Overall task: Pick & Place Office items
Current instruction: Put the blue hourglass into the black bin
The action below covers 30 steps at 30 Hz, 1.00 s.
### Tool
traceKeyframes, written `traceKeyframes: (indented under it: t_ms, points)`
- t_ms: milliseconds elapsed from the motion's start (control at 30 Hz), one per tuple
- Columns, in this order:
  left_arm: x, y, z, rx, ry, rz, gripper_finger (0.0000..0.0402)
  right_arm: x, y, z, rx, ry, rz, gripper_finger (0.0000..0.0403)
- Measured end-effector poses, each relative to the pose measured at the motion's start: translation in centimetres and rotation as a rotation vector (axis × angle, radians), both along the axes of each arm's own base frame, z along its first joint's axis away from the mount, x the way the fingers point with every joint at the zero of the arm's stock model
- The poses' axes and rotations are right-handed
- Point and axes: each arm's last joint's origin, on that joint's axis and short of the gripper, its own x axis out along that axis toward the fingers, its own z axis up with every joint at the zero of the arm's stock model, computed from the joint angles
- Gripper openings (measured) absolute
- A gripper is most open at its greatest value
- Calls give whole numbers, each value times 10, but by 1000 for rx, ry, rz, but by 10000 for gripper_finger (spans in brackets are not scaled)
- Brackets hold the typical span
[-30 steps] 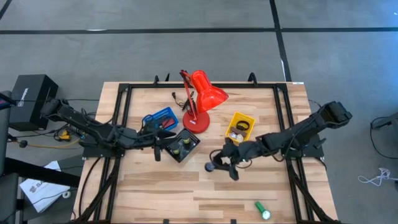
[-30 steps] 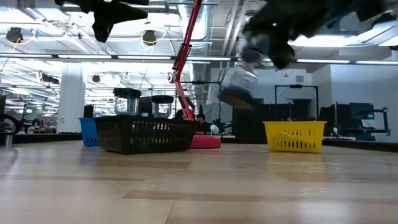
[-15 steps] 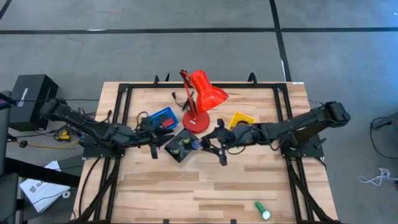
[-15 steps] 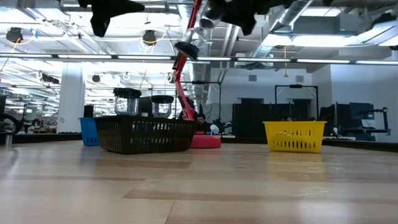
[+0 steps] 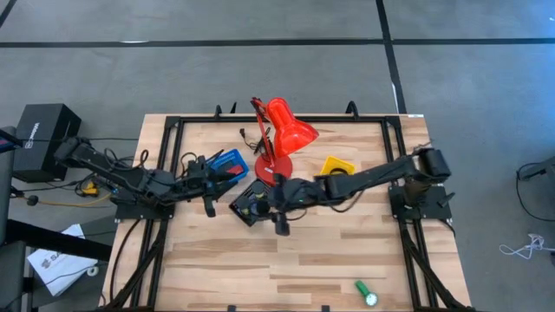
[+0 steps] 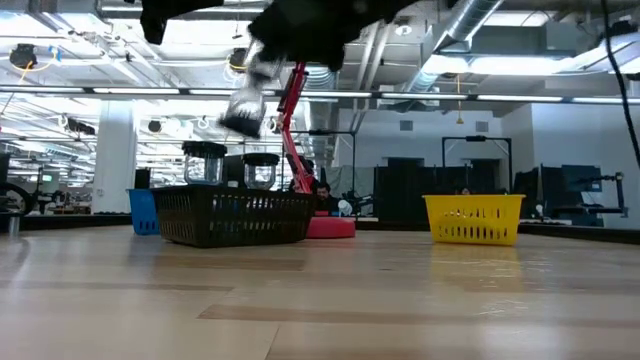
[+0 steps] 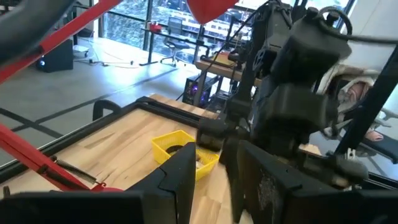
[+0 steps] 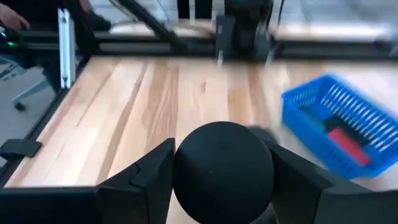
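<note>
A clear jar with black ends sits between the fingers of my right gripper (image 5: 269, 204), which is shut on it above the black tray (image 5: 247, 212). In the low view the jar (image 6: 245, 95) hangs blurred, high above the tray (image 6: 235, 217). My left gripper (image 7: 214, 186) hovers by the blue tray (image 5: 224, 161), open, with nothing between its fingers. A red block (image 8: 345, 142) lies in the blue tray (image 8: 329, 115). A green cylinder (image 5: 365, 293) lies on the table near its front right corner. My right gripper pinches the jar between its two fingers, which press on opposite sides of its round edge (image 8: 181, 168). The fingers (image 8: 149, 177) reach in from the table's right side, slanting a little downward. The jar is lifted clear, above the black tray.
A big red desk lamp (image 5: 282, 139) stands behind the trays at the middle back. A yellow tray (image 5: 336, 165) stands to its right. A black frame (image 5: 165, 173) runs along the table's edges. The near half of the wooden table (image 5: 286, 269) holds only the green cylinder.
My right gripper has carried the jar from the middle of the table toward the left edge, rising a little and rolling, and is now over the black tray. My left gripper has drawn back slightly toward the table's left edge.
</note>
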Motion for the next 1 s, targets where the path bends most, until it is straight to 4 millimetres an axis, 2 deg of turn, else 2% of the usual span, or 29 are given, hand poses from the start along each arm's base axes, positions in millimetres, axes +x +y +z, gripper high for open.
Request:
traceKeyframes:
  t_ms: [200,400,667,1000]
  points:
    - [1,0,-3,8,20,0,113,25,-10,-19,66,179,10,197]
    - [1,-1,-3,7,22,0,113,39,-19,-19,58,204,-8,203]
    - [1,-1,-3,8,22,0,113,34,-37,-25,86,293,-69,205]
    - [1,-1,-3,7,21,0,113,34,-37,-25,95,298,-77,197]
